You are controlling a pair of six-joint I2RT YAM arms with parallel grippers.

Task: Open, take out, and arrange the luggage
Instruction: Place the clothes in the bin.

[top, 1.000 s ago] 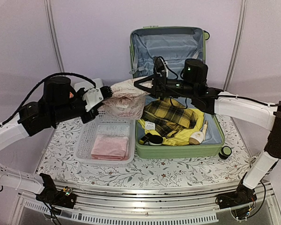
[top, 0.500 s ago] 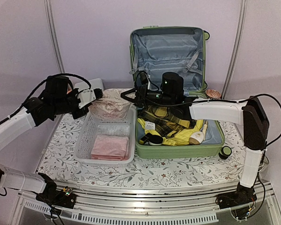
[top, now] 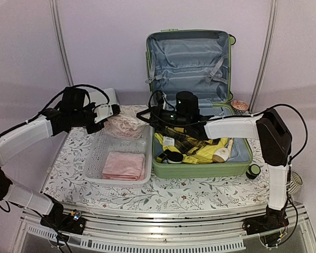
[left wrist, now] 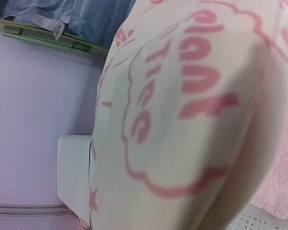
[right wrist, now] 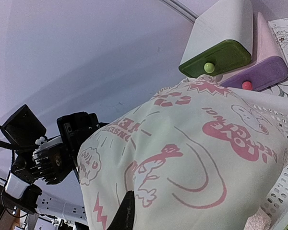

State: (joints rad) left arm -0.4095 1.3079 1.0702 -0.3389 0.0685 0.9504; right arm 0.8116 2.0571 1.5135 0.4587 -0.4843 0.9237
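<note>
Placement is the job here: the cream garment [top: 125, 126] with pink cartoon print hangs between my two grippers above the far end of the white perforated basket [top: 95, 158]. The left gripper [top: 114, 110] is clenched on the garment's left edge and the right gripper [top: 147, 117] on its right edge. Fabric fills both wrist views, so I'm reading the grip from overhead. The luggage [top: 200, 169] lies open on the table just right of the basket, lid upright at the back, with yellow plaid clothing [top: 187, 138] inside. To do this well I'd lower both hands together and level, so the cloth settles beyond the folded pink towel [top: 124, 164] instead of bunching on the rim — and release only once its weight rests on the basket floor. The right forearm crosses the suitcase wall, so I'd mind that.
</note>
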